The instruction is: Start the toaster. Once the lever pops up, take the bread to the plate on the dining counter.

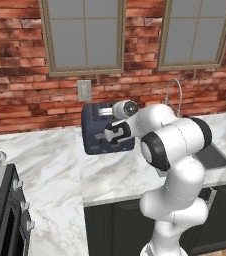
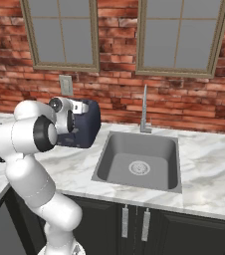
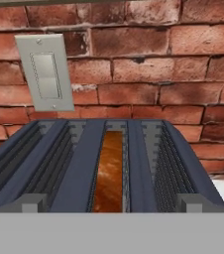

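Bread (image 3: 109,168) sits deep in toaster (image 1: 96,131) slot — ready for toasting. Gripper (image 1: 111,134) spread, empty, just above toaster — likely lining up on lever.

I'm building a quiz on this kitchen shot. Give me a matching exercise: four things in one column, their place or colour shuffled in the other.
Things:
1. toaster
2. bread
3. sink
4. wall switch

Descriptions:
A. steel basin under the tap
B. grey plate on the brick wall
C. dark navy box on the marble worktop
D. brown, down in a middle slot

Pairs: 1-C, 2-D, 3-A, 4-B
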Controlling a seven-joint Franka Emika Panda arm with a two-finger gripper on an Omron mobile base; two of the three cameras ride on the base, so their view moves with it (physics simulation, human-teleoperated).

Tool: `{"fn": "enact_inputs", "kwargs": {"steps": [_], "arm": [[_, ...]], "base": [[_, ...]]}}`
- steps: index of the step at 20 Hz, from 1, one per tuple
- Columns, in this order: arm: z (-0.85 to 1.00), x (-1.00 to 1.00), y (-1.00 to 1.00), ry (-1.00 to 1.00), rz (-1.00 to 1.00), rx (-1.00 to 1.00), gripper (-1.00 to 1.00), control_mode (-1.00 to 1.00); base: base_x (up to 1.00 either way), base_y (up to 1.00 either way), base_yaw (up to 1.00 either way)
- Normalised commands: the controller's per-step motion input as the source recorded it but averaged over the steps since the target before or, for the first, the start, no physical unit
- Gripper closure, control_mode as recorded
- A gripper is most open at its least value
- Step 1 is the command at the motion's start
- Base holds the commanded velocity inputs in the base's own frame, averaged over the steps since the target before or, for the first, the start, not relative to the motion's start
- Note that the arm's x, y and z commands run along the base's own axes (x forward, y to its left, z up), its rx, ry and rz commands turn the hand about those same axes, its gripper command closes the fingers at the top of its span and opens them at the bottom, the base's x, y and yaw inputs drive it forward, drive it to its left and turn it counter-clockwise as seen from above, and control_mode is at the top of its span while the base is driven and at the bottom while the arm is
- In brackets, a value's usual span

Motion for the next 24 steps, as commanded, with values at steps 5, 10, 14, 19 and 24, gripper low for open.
{"fn": "enact_inputs", "kwargs": {"steps": [5,10,14,19,24], "arm": [[0.00,0.00,0.01,0.00,0.00,0.00,1.00,-1.00],[-0.02,0.00,0.00,0.00,0.00,0.00,1.00,-1.00],[-0.05,0.00,0.00,0.00,0.00,0.00,1.00,-1.00],[0.00,0.00,0.00,0.00,0.00,0.00,1.00,-1.00],[0.00,0.00,0.00,0.00,0.00,0.00,1.00,-1.00]], "base": [[0.00,0.00,0.00],[0.00,0.00,0.00],[0.00,0.00,0.00],[0.00,0.00,0.00],[0.00,0.00,0.00]]}}
